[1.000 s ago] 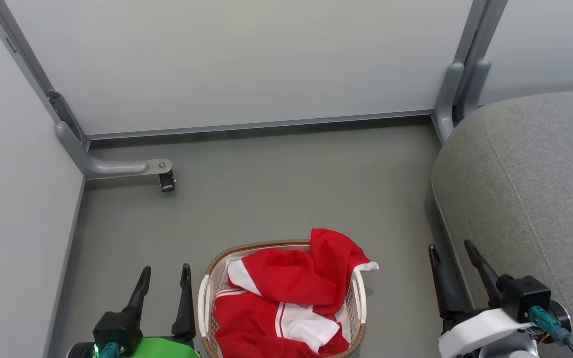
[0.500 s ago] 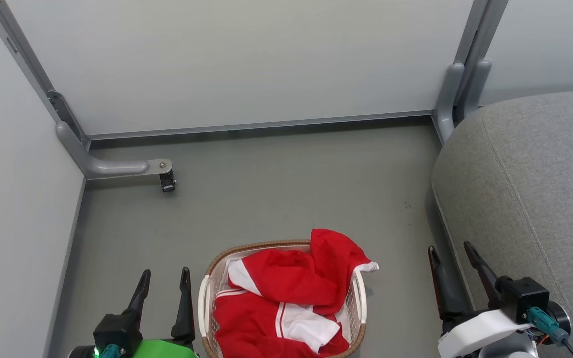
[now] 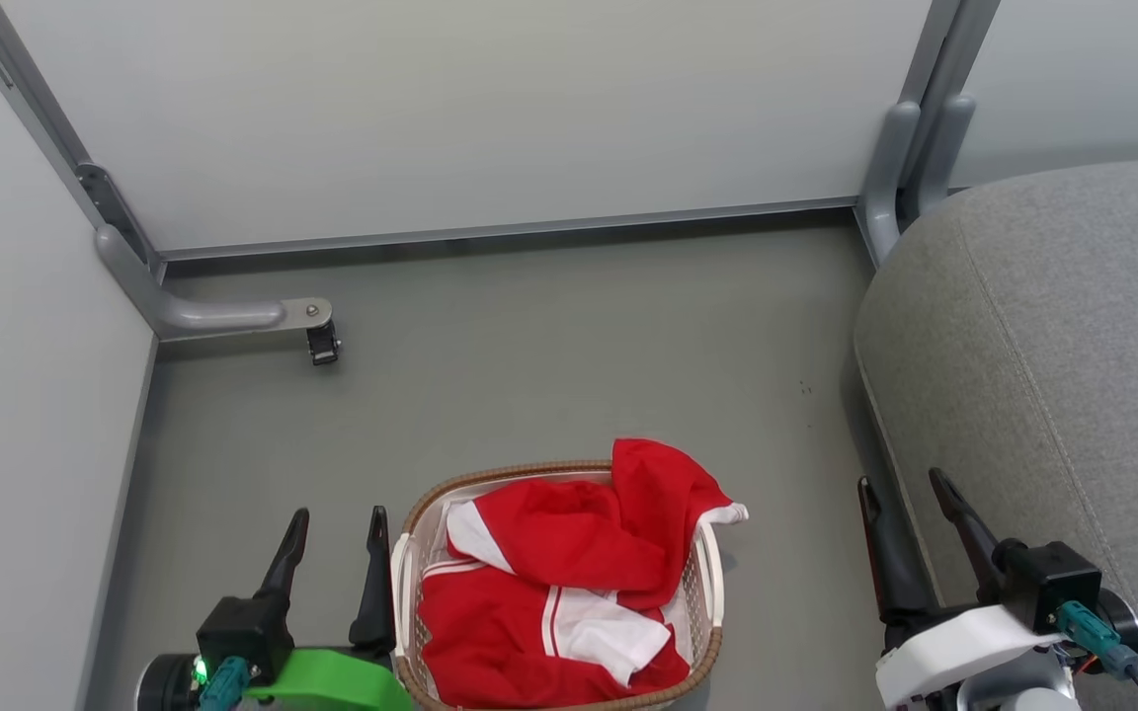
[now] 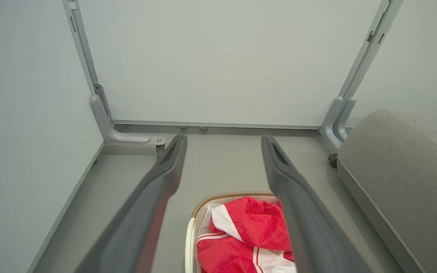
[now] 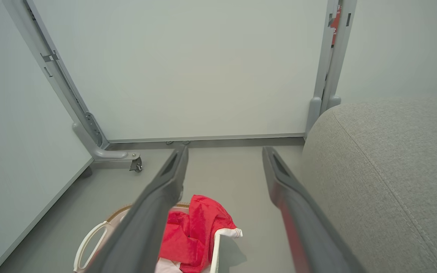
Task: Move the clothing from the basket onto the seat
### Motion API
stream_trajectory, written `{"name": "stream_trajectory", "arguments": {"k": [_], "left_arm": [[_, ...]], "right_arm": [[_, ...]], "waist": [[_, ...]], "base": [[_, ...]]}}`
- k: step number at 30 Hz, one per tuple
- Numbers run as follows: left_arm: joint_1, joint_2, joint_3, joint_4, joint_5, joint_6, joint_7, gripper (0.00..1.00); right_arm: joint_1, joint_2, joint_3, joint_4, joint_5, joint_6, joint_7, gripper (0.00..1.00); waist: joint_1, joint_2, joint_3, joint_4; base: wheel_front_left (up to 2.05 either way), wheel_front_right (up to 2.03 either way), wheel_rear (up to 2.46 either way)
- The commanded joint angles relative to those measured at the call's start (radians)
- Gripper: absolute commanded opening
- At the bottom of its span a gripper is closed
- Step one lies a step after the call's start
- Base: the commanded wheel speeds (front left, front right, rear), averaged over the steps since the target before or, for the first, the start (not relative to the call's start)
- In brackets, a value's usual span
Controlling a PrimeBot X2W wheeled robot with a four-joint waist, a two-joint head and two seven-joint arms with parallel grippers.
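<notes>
Red, white-trimmed clothing crumpled in basket; left gripper, right gripper agape, empty.

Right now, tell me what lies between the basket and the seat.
Bare grey floor, seen in the head view; the right gripper hovers open above that strip beside the seat.

No readable text, labels or numbers.
</notes>
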Motion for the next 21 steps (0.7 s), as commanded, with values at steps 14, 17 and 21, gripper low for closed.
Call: {"name": "stream_trajectory", "arguments": {"k": [14,17,21], "left_arm": [[-0.323,0.025,-0.071,0.092,0.134,-0.063,0.0,1.0],[-0.402,0.036,-0.116,0.157,0.16,-0.07,0.0,1.0],[-0.518,0.062,-0.199,0.274,0.194,-0.076,0.0,1.0]], "right_arm": [[-0.165,-0.006,-0.08,-0.079,-0.011,0.0,-0.005,1.0],[-0.218,-0.005,-0.09,-0.1,0.0,0.0,-0.005,1.0],[-0.29,-0.005,-0.104,-0.127,0.019,0.0,-0.004,1.0]], "waist": [[0.0,0.0,0.299,-0.069],[0.0,0.0,0.392,-0.099],[0.0,0.0,0.524,-0.148]], "base": [[0.0,0.0,0.0],[0.0,0.0,0.0],[0.0,0.0,0.0]]}}
